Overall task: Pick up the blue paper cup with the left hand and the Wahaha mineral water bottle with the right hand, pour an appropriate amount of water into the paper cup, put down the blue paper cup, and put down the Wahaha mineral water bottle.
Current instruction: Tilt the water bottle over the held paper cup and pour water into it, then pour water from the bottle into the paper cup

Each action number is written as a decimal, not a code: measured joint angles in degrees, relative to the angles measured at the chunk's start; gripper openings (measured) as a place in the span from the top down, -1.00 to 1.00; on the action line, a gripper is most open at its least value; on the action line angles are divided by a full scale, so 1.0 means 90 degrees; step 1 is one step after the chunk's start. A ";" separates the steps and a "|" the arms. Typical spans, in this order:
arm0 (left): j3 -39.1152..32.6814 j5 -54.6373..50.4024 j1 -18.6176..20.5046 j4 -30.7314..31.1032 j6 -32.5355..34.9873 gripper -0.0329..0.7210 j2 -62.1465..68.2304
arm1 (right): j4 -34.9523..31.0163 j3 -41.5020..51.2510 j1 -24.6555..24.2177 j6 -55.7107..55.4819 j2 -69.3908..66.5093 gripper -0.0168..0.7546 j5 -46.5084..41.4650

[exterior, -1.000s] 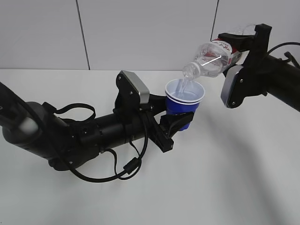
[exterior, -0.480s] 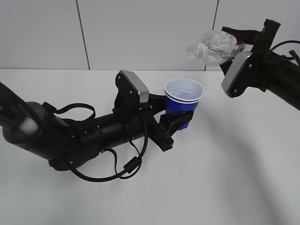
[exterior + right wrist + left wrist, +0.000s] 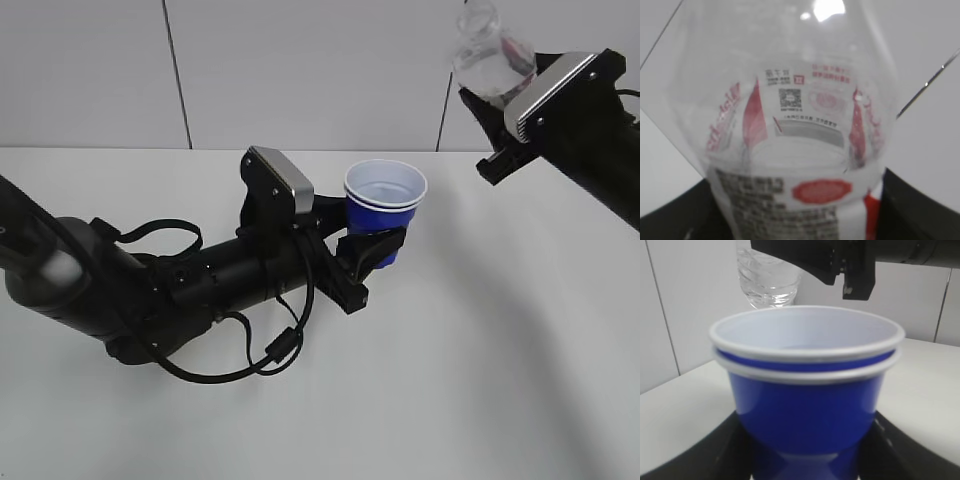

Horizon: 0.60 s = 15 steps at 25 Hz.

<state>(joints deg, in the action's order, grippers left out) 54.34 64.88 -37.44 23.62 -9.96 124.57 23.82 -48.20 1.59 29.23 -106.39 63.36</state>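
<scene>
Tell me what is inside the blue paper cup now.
The blue paper cup shows a white inner wall. Water cannot be confirmed: the left wrist view looks over the rim from the side, which hides the bottom, and the exterior view is too unclear.

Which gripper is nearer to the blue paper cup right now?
Left. The left gripper is clamped around the blue paper cup, holding it up; the right gripper holds the bottle apart, up to the cup's right.

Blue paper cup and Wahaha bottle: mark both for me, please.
blue paper cup [image 3: 382, 217], exterior view, on its blue outer wall below the rim.
Wahaha mineral water bottle [image 3: 790, 130], right wrist view, on its clear labelled body.
</scene>
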 joint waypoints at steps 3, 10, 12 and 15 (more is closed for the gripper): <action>0.0000 0.0000 0.0000 -0.0166 0.0127 -0.22 0.0000 | -0.0231 0.0000 0.0000 -0.0698 0.0000 -0.21 0.0000; 0.0000 -0.0015 0.0000 -0.0904 0.0328 -0.22 -0.0118 | -0.0440 0.0027 0.0000 -0.1920 0.0000 -0.21 0.0003; 0.0000 -0.0015 0.0000 -0.1107 0.0334 -0.22 -0.0132 | -0.0594 0.0101 0.0000 -0.2136 0.0000 -0.21 0.0014; -0.0083 -0.0015 0.0023 -0.1391 0.0344 -0.22 -0.0185 | -0.0796 0.0270 0.0000 -0.2229 0.0000 -0.21 0.0014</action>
<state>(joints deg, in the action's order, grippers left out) 53.59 64.75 -37.23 11.10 -6.87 122.91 16.66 -45.77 1.59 9.17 -106.39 63.49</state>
